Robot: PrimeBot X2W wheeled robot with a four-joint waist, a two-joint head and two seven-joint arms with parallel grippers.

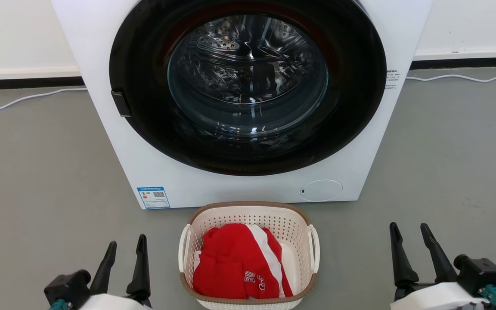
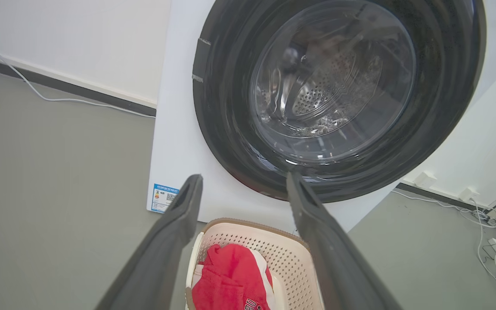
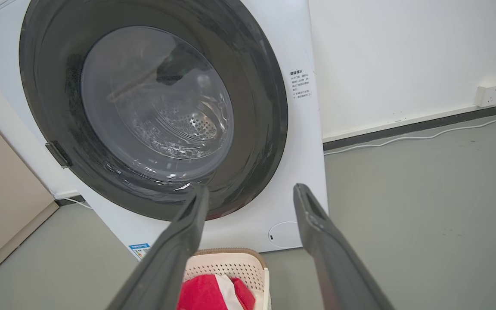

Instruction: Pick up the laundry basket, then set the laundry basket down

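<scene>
Looking down from the head, you have your left hand (image 1: 127,240) with its two long dark fingers moderately spread and nothing between them. Your right hand (image 1: 408,225) is spread about as wide and is equally empty. Both hands sit low at either side of the view, fingers pointing up toward the white front-loading washing machine (image 1: 97,64). Neither touches the small cream-white perforated plastic laundry basket (image 1: 248,215), and the left is nearer to it than the right. That basket stands upright on the grey floor (image 1: 37,172), between your two hands and just before the washer's shut round dark glass door (image 1: 248,86). It has a brown woven-look rim and a white loop handle on each side, and a crumpled red garment with a white stripe (image 1: 226,262) lies inside.
</scene>
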